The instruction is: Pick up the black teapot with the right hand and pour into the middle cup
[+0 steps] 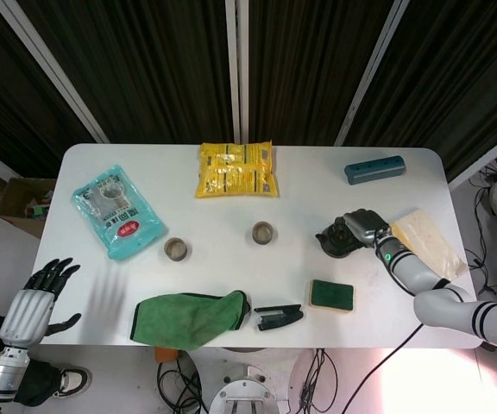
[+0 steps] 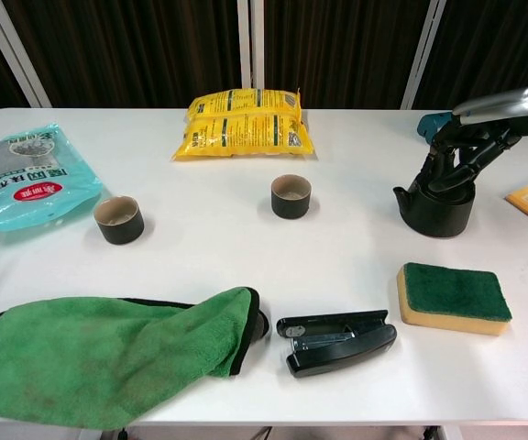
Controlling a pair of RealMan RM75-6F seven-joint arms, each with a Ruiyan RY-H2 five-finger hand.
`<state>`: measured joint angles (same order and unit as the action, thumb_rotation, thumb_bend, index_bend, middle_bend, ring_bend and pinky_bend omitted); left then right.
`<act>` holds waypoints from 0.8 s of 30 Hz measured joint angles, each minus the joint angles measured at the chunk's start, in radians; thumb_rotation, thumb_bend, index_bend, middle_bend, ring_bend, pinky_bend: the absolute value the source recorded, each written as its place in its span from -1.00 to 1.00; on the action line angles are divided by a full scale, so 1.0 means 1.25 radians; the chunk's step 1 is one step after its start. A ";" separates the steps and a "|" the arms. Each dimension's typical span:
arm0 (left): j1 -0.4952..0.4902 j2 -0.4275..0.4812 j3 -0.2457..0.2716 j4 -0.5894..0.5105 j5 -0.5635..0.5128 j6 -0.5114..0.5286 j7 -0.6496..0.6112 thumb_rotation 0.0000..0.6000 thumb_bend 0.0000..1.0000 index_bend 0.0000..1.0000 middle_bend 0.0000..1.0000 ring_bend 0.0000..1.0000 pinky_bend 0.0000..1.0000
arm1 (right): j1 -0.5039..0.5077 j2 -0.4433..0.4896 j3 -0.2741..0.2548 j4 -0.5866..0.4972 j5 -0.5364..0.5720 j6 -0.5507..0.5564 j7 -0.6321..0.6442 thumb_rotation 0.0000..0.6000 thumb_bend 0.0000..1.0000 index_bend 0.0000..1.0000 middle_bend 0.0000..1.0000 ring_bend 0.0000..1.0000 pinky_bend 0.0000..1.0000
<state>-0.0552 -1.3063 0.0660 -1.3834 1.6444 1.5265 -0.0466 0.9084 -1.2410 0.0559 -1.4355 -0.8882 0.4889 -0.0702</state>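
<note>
The black teapot [image 1: 336,244] [image 2: 436,212] stands on the white table [image 1: 231,207] at the right, spout pointing left. My right hand [image 1: 363,226] [image 2: 460,157] sits on top of it, fingers curled down around its upper part and handle. Two dark cups stand upright: one near the table's middle [image 1: 264,233] [image 2: 291,195], one further left [image 1: 177,249] [image 2: 118,219]. A dark round thing [image 2: 260,323] peeks from under the green cloth; I cannot tell what it is. My left hand [image 1: 38,297] hangs off the table's front left corner, fingers spread, holding nothing.
A green cloth [image 2: 99,353], black stapler [image 2: 337,341] and green-topped sponge [image 2: 453,297] lie along the front. A yellow packet [image 2: 241,122] and teal packet [image 2: 26,174] lie at the back and left. A teal case [image 1: 374,168] and a tan booklet [image 1: 430,241] lie near the right arm.
</note>
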 measured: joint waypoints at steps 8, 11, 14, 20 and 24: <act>-0.001 -0.002 0.000 0.002 -0.001 -0.003 -0.001 1.00 -0.74 -0.67 -0.82 -0.85 -0.57 | 0.001 0.006 -0.002 -0.003 -0.005 -0.006 0.012 0.12 -0.72 -0.09 -0.06 -0.08 -0.57; -0.001 -0.002 0.000 0.002 -0.001 -0.002 -0.001 1.00 -0.74 -0.67 -0.82 -0.85 -0.57 | 0.003 0.010 -0.003 -0.008 -0.010 -0.009 0.014 0.13 -0.72 -0.09 -0.06 -0.07 -0.57; 0.000 -0.001 0.001 0.002 -0.001 -0.002 0.000 1.00 -0.74 -0.67 -0.82 -0.85 -0.57 | 0.003 0.014 -0.004 -0.014 -0.015 -0.010 0.016 0.13 -0.72 -0.09 -0.04 -0.04 -0.57; -0.001 -0.003 0.002 0.004 0.000 -0.005 -0.001 1.00 -0.74 -0.66 -0.83 -0.85 -0.57 | 0.003 0.017 -0.009 -0.014 -0.015 -0.010 0.019 0.12 -0.72 -0.05 -0.01 -0.01 -0.60; -0.001 -0.005 0.002 0.006 -0.001 -0.006 -0.002 1.00 -0.74 -0.67 -0.82 -0.85 -0.57 | 0.004 0.019 -0.011 -0.014 -0.011 -0.016 0.025 0.12 -0.72 0.04 0.06 0.05 -0.62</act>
<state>-0.0566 -1.3124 0.0687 -1.3753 1.6431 1.5193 -0.0488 0.9138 -1.2177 0.0422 -1.4529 -0.9024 0.4683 -0.0384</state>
